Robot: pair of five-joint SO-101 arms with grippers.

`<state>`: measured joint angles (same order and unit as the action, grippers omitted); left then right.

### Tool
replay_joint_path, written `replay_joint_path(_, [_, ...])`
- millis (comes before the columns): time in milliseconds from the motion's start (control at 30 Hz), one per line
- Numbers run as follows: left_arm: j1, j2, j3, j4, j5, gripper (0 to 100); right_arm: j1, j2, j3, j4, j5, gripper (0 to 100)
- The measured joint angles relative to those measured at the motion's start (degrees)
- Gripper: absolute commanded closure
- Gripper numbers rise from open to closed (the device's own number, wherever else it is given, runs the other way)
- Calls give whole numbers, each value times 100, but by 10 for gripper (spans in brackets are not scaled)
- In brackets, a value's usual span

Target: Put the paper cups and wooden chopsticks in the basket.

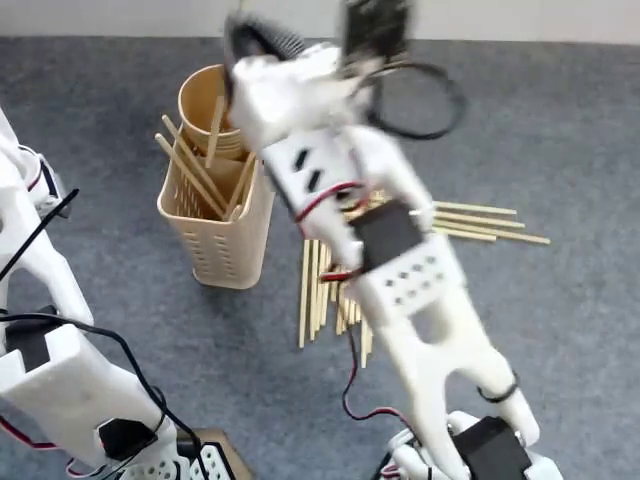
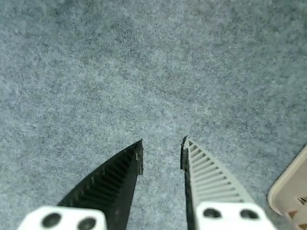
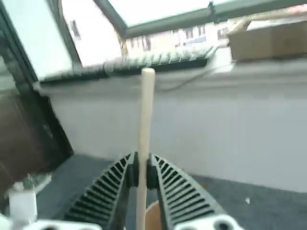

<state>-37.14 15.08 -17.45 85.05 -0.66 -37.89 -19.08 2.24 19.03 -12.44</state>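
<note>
My right jaws are pinching one wooden chopstick (image 3: 145, 110) upright; I am judging it wisest to be lowering it tip-first into the basket (image 1: 225, 250), beside the paper cup (image 1: 205, 100) standing there, before releasing. The right arm (image 1: 400, 270) is standing stretched high over loose chopsticks (image 1: 325, 290) lying on the bench (image 1: 560, 120), while my left jaws are hanging spread, empty, near the basket.

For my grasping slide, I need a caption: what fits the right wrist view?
Right gripper, jaws shut on a single wooden chopstick that projects well past their tips.
</note>
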Motion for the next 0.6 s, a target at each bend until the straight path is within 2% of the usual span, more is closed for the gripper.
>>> replay_joint_path(200, [0,0,0,0,0,836,-229,9,1222,-360,686,966])
replay_joint_path(300, [0,0,0,0,0,836,-229,0,1248,-316,1134,817])
replay_joint_path(367, [0,0,0,0,0,836,-237,0,1248,79,1345,752])
replay_joint_path(467, [0,0,0,0,0,836,-237,0,1020,853,1345,761])
replay_joint_path(600, [0,0,0,0,0,836,-211,-229,-53,1978,1345,779])
